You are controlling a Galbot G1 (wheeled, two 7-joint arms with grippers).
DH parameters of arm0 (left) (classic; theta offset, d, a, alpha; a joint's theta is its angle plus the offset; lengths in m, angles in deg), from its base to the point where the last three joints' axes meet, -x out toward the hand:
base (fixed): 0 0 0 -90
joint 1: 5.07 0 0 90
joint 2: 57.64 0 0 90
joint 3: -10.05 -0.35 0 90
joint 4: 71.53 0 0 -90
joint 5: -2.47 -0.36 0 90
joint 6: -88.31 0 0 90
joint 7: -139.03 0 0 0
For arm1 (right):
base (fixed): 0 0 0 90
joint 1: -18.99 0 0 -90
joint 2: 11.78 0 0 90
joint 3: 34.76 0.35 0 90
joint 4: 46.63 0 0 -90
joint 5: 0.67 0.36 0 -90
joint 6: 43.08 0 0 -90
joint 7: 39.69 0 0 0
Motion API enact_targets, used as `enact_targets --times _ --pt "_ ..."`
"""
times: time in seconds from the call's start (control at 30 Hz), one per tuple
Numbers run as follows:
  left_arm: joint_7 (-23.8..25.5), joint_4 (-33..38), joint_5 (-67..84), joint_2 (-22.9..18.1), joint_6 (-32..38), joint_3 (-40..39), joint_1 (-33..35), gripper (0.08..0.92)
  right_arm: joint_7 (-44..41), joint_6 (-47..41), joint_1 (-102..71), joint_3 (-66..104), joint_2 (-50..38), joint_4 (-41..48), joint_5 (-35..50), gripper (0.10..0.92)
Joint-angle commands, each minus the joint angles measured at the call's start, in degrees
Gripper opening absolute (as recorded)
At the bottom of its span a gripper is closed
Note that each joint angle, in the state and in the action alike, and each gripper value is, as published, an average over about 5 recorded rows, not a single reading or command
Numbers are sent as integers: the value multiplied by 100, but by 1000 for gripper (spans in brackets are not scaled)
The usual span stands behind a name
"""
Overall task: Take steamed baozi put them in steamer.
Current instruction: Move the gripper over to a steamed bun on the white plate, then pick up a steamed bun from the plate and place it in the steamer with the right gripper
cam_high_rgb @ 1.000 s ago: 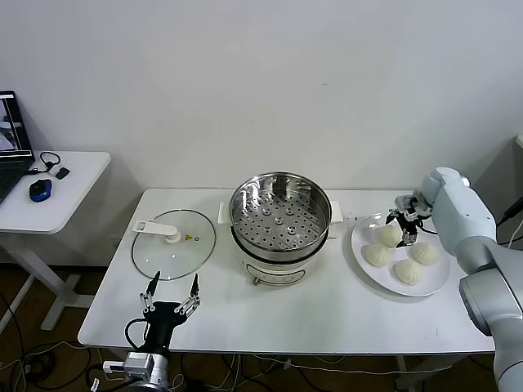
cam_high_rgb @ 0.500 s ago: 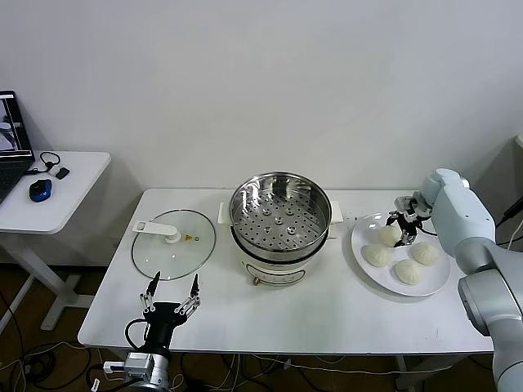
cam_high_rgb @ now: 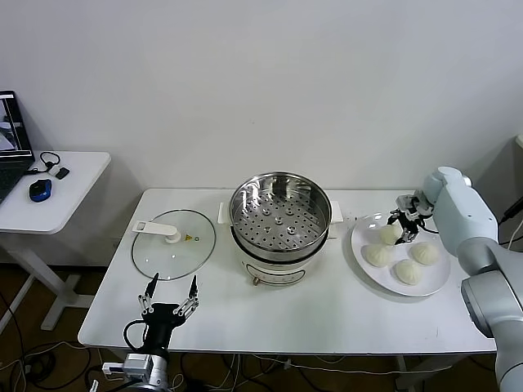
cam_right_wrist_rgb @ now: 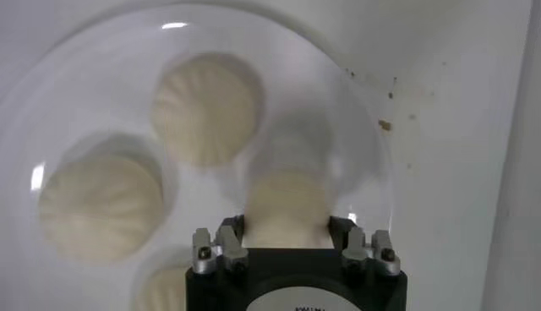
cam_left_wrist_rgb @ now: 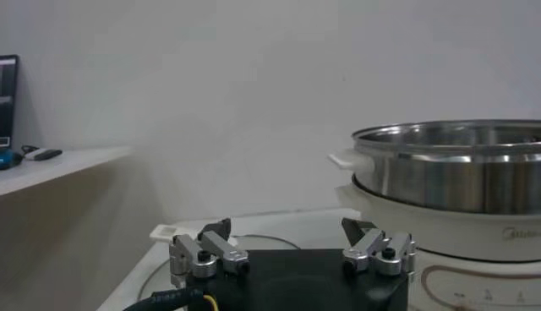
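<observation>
Four cream-white baozi lie on a round white plate (cam_high_rgb: 360, 241) at the table's right. My right gripper (cam_high_rgb: 404, 224) is down over the back-left baozi (cam_high_rgb: 391, 234), its fingers pressed against both sides of it (cam_right_wrist_rgb: 286, 207). The other baozi (cam_high_rgb: 377, 256) (cam_high_rgb: 424, 253) (cam_high_rgb: 408, 272) rest beside it; two show whole in the right wrist view (cam_right_wrist_rgb: 207, 110) (cam_right_wrist_rgb: 101, 207). The steel steamer (cam_high_rgb: 280, 214) on its white base stands at the table's middle with no baozi in it, and also shows in the left wrist view (cam_left_wrist_rgb: 456, 165). My left gripper (cam_high_rgb: 170, 306) waits open at the front left.
A flat glass lid (cam_high_rgb: 173, 243) with a white handle lies left of the steamer, just beyond the left gripper. A small side table (cam_high_rgb: 49, 196) with a mouse and a laptop stands further left. The table's front edge runs close to the left gripper.
The right arm has shifted very slightly over the plate's back-left baozi. The left arm and the other things have not moved.
</observation>
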Motion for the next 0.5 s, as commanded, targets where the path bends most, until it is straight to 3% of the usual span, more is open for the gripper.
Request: enact_targets --times 0.03,0.23,0.5 --pt "-4 3 0 -3 -2 -1 5 823 -163 193 -37 -637 -250 -815 536 635" --pt "-20 0 -12 -7 -10 -26 -15 823 -426 137 210 -1985 -845 -2299 1671 627" --pt "-39 19 -29 -14 -6 -67 -6 823 -577 -76 1165 -3200 -1342 -3547 2896 614"
